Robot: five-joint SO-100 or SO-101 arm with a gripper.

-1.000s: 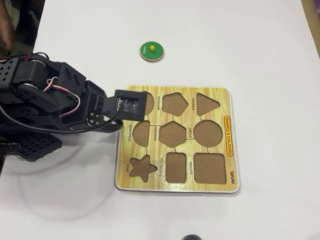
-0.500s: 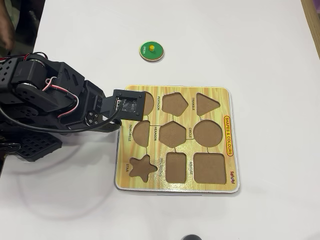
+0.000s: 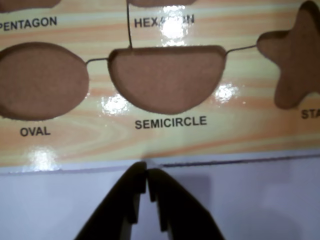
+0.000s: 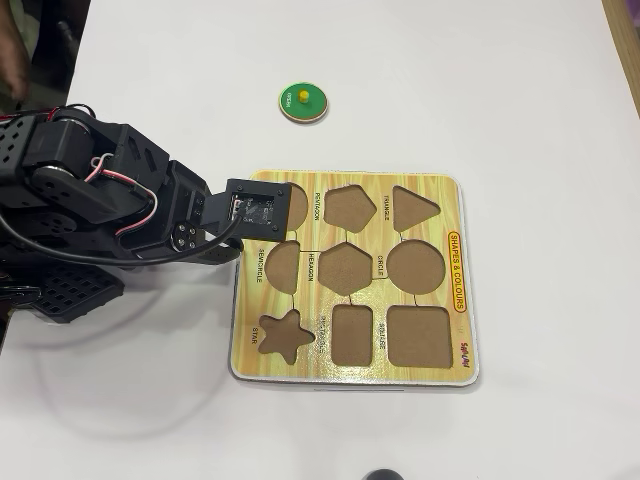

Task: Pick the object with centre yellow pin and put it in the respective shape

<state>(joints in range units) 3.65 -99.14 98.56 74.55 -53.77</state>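
Black arm [image 4: 100,205] reaching over the board's left edge in the overhead view | gripper [image 3: 147,172] sitting pinched together, empty, beside the puzzle board [image 4: 440,345] | green disc [image 4: 302,102] lying on the white table [image 4: 520,90], apart from the circle cut-out [image 4: 416,267].

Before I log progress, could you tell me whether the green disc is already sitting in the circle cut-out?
No, the green disc lies on the white table above the puzzle board, and the circle cut-out is empty.
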